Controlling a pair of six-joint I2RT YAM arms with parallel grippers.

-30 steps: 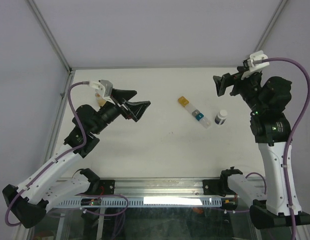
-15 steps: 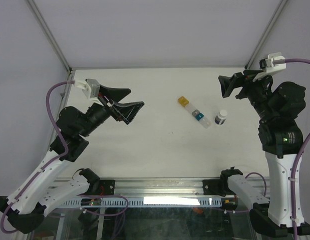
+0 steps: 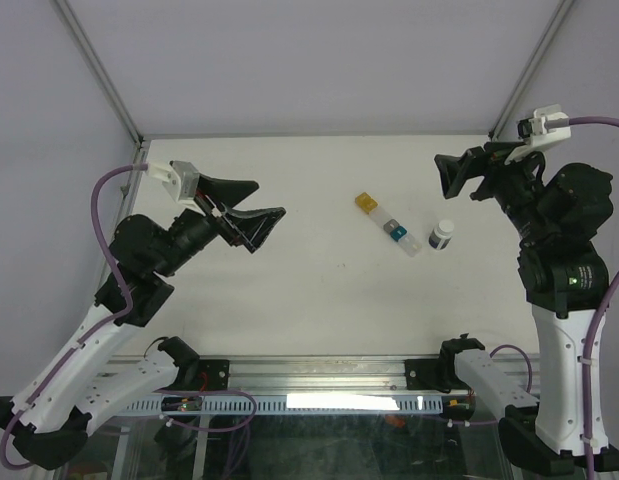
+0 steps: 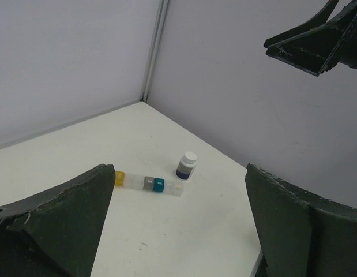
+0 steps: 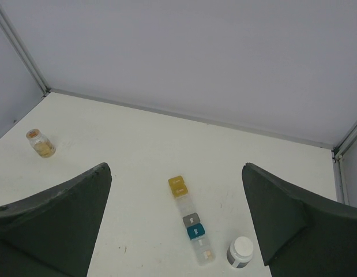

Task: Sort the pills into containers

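The containers (image 3: 389, 226) are a strip of joined compartments lying on the white table, with a yellow end (image 3: 365, 201), a grey and a teal cell (image 3: 397, 232), and the rest clear. The strip also shows in the left wrist view (image 4: 146, 183) and the right wrist view (image 5: 191, 226); its last clear cell holds a small orange pill (image 5: 207, 254). My left gripper (image 3: 271, 197) is open and empty, held above the table well left of the strip. My right gripper (image 3: 445, 172) is open and empty, raised to the strip's far right.
A white-capped pill bottle (image 3: 441, 236) stands just right of the strip's near end, also in the wrist views (image 4: 185, 166) (image 5: 240, 253). A small clear jar with orange contents (image 5: 40, 143) stands at the table's far left. Grey walls enclose the table.
Over the last second both arms drew back: the left gripper moved left, the right gripper moved right and up. In the last half second almost nothing moved. Strip and bottle stayed put.
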